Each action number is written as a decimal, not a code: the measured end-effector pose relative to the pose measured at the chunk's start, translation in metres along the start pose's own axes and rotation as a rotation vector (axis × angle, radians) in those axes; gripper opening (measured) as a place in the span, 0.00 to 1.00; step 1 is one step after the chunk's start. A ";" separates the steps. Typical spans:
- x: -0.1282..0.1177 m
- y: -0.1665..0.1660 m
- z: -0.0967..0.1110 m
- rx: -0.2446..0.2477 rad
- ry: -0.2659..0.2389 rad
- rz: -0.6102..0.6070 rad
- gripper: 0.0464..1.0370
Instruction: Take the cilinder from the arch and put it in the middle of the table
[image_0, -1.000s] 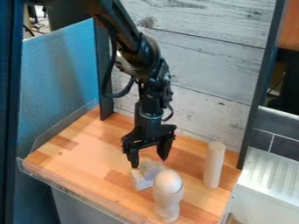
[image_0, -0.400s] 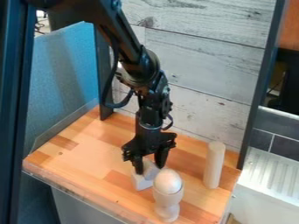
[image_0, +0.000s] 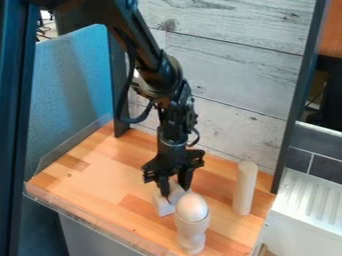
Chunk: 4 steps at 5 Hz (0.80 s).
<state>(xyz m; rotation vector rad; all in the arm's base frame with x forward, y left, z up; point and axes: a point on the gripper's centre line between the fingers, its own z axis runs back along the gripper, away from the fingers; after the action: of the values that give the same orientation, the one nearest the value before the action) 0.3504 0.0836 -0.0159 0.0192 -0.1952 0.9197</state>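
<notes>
Lateral travel may topple the cup (image_0: 192, 235) and its egg (image_0: 192, 207), just beside the arch (image_0: 162, 206); an off-centre grip may drag the arch. End effector (image_0: 175, 190) at the cylinder (image_0: 176, 193) in the arch; spread or pinching: cannot be determined. Tabletop (image_0: 100, 182) also carries an upright post (image_0: 245, 189), well apart.

The scene is fairly bright, with soft light on the table (image_0: 97, 175) and a pale sheen on its left part. The wall (image_0: 230, 60) is evenly lit. A darker band runs down the blue panel (image_0: 70, 85). The egg (image_0: 192, 206) catches light on top. The arm (image_0: 157, 75) is mostly dark, with small glints.
</notes>
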 end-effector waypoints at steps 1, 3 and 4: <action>0.011 -0.010 0.023 -0.051 -0.014 -0.018 0.45; 0.034 -0.031 0.033 -0.048 0.056 -0.274 0.45; 0.042 -0.037 0.017 -0.007 0.118 -0.424 0.45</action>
<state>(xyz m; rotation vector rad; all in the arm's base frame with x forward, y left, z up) 0.4018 0.0924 0.0111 -0.0005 -0.0791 0.4960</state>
